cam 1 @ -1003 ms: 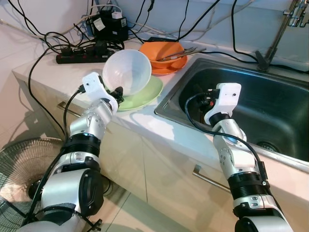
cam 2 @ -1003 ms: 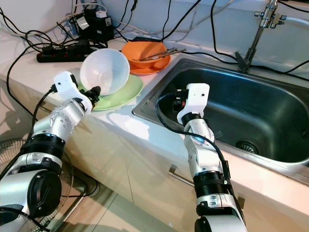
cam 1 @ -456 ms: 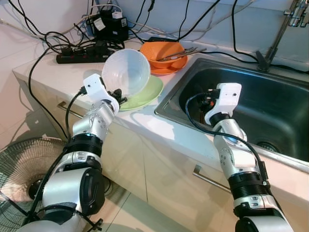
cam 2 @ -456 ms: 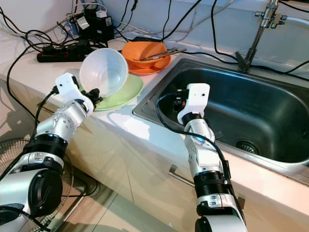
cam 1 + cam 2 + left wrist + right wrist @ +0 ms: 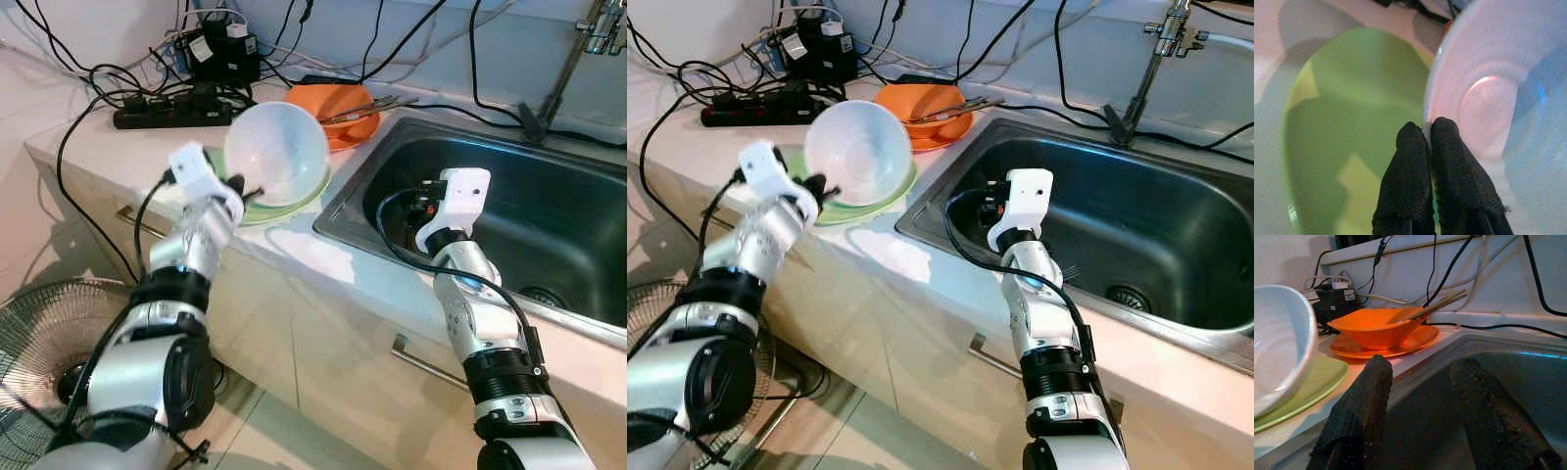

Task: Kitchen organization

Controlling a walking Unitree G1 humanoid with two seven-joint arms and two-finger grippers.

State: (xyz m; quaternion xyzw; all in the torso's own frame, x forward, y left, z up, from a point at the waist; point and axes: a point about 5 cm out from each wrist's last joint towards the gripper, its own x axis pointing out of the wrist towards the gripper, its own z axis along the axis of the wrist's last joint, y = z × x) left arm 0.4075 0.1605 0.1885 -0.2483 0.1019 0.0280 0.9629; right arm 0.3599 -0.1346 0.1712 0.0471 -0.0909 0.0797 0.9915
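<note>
My left gripper [image 5: 1428, 134] is shut on the rim of a white bowl [image 5: 277, 152], which is tilted on its side and lifted just above a light green plate [image 5: 294, 204] on the counter. In the left wrist view the two black fingers [image 5: 1410, 161] pinch the bowl's edge [image 5: 1484, 98] with the green plate [image 5: 1352, 122] behind. My right gripper [image 5: 1420, 377] is open, held over the near left part of the steel sink [image 5: 529, 211] with nothing between its fingers.
An orange bowl [image 5: 333, 103] with utensils sits on an orange plate behind the green plate. A black power strip [image 5: 171, 113], an adapter and many cables crowd the counter's back left. A tap [image 5: 1161, 39] stands behind the sink. A floor fan [image 5: 39, 343] is below left.
The left gripper has carried the white bowl to the right, toward the sink, and it now covers more of the green plate. The right arm has stayed put.
</note>
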